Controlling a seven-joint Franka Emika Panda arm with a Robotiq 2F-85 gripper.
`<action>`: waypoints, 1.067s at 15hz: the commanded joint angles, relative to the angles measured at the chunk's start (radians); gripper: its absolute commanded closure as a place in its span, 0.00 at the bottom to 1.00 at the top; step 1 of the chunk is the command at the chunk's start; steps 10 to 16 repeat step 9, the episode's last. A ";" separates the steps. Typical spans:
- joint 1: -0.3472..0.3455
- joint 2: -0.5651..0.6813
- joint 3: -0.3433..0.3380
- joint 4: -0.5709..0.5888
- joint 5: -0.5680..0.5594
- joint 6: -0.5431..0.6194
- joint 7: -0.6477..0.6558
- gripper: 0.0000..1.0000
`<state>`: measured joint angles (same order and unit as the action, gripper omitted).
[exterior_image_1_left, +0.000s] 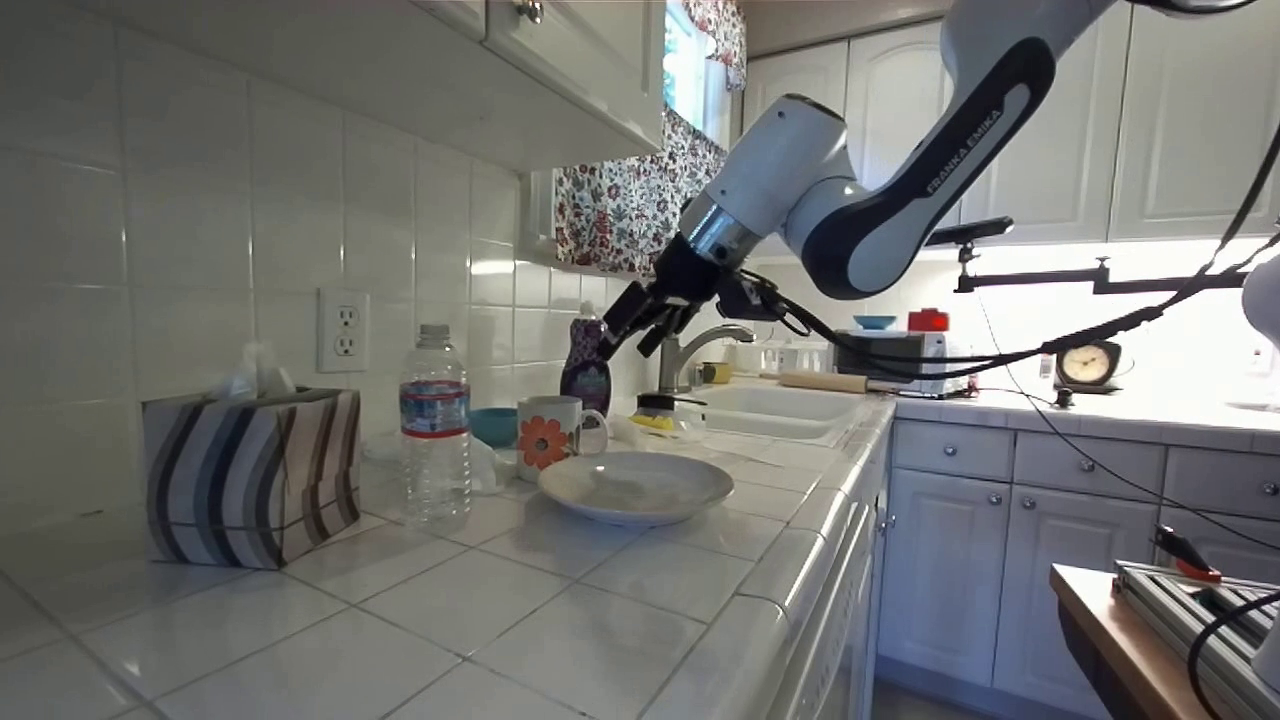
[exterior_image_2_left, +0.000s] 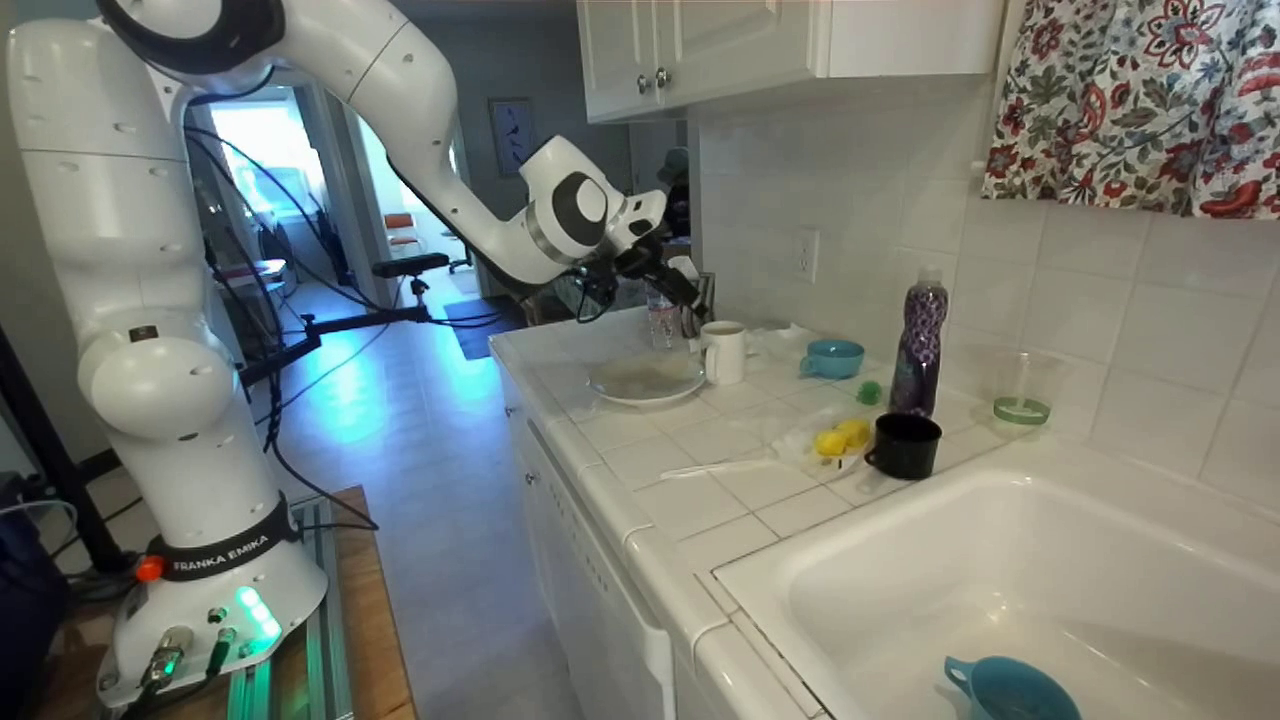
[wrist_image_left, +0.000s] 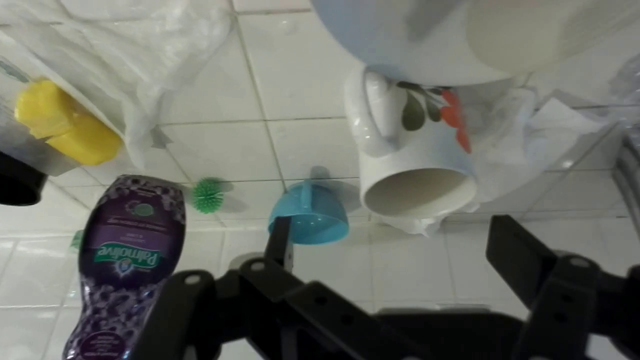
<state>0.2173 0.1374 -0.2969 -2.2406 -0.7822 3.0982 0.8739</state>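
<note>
Closest to us in the wrist view is the gripper (wrist_image_left: 390, 240), its 2 black fingers spread well apart. Largest, we see the white tiled counter (exterior_image_2_left: 727, 540), and over it reaches the white arm (exterior_image_1_left: 895, 215), which carries the gripper tilted, fingertips downward. A white sink (exterior_image_2_left: 1000, 560) is set into the counter, well apart from the fingers. Next we note a striped tissue box (exterior_image_1_left: 255, 475), a clear water bottle (exterior_image_1_left: 435, 420) upright near it, and a purple soap bottle (exterior_image_2_left: 920, 345) upright on the sink side of the gripper. A white plate (exterior_image_1_left: 637, 490) lies on the tiles just beside a white mug (wrist_image_left: 417, 145) with an orange flower; we cannot tell whether the 2 touch. That mug is the thing nearest the gripper: we find it upright on the counter, below the fingertips and apart from them. Across the wrist view it shows in the span between the 2 fingers, higher in the picture, its mouth toward them and its handle toward the soap bottle. Smaller again, a blue cup (wrist_image_left: 312, 227) stands near the mug, partly hidden by a finger, and a black cup (exterior_image_2_left: 905, 455) stands near the soap bottle. Last we reach a yellow object (wrist_image_left: 70, 125) near the black cup, and a spiky green ball (wrist_image_left: 207, 195) between the soap bottle and the blue cup.
</note>
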 joint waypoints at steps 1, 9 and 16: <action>-0.047 -0.096 0.091 -0.187 0.105 0.144 -0.127 0.00; -0.063 -0.123 0.314 -0.334 0.265 0.083 -0.207 0.00; -0.063 -0.123 0.314 -0.334 0.265 0.083 -0.207 0.00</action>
